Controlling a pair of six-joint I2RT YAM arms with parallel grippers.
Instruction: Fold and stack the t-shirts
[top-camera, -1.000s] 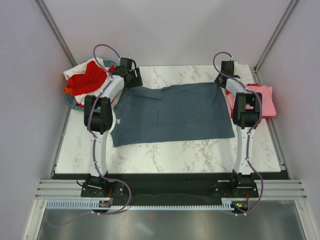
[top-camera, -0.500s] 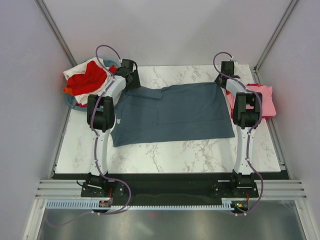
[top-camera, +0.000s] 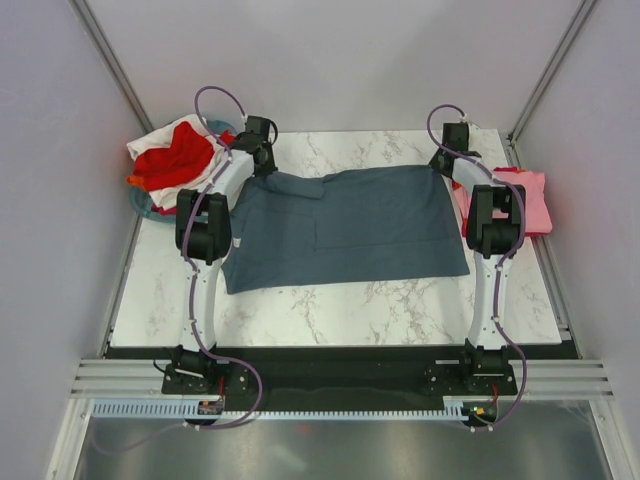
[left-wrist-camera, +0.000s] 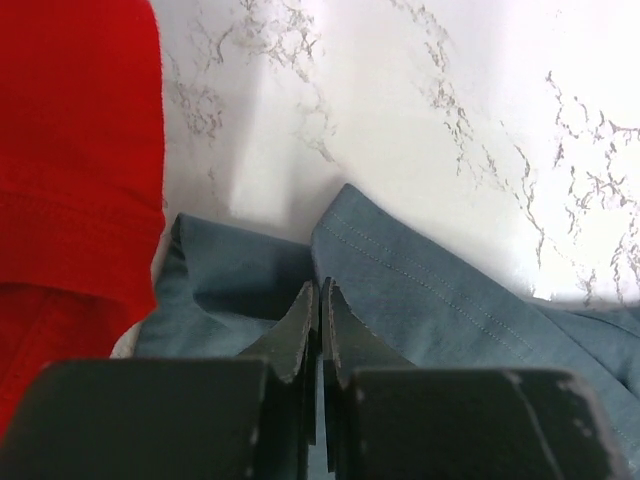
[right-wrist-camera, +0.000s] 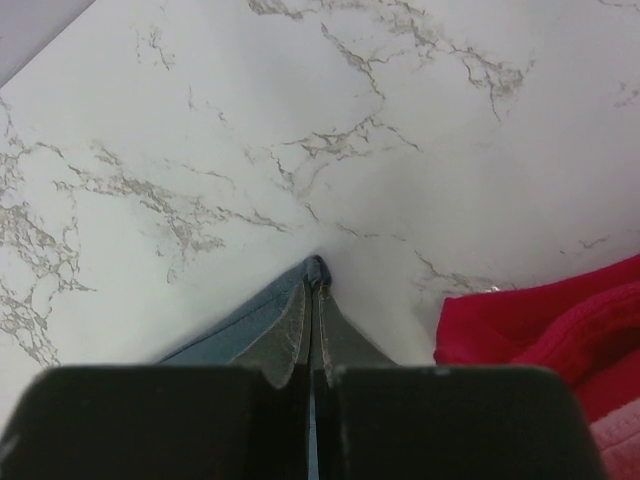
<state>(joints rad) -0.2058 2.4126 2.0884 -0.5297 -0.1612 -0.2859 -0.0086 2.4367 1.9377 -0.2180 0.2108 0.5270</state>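
A slate blue-grey t-shirt (top-camera: 350, 225) lies spread flat across the marble table (top-camera: 330, 305). My left gripper (top-camera: 266, 158) is down at its far left corner. In the left wrist view the left gripper (left-wrist-camera: 320, 292) is shut, pinching a raised fold of the blue-grey cloth (left-wrist-camera: 450, 300). My right gripper (top-camera: 444, 162) is at the shirt's far right corner. In the right wrist view the right gripper (right-wrist-camera: 316, 272) is shut on the tip of that blue-grey corner (right-wrist-camera: 250, 315), which pokes out just past the fingertips.
A heap of red and white shirts (top-camera: 175, 158) fills a teal basket (top-camera: 140, 203) on the table's far left corner; red cloth (left-wrist-camera: 70, 150) lies right beside the left gripper. Folded pink and magenta shirts (top-camera: 530, 200) sit at the right edge, close to the right gripper as red-pink cloth (right-wrist-camera: 545, 320).
My left gripper has shifted slightly towards the shirt's far left corner and has closed from open onto the cloth. The right arm and the shirt have not moved.
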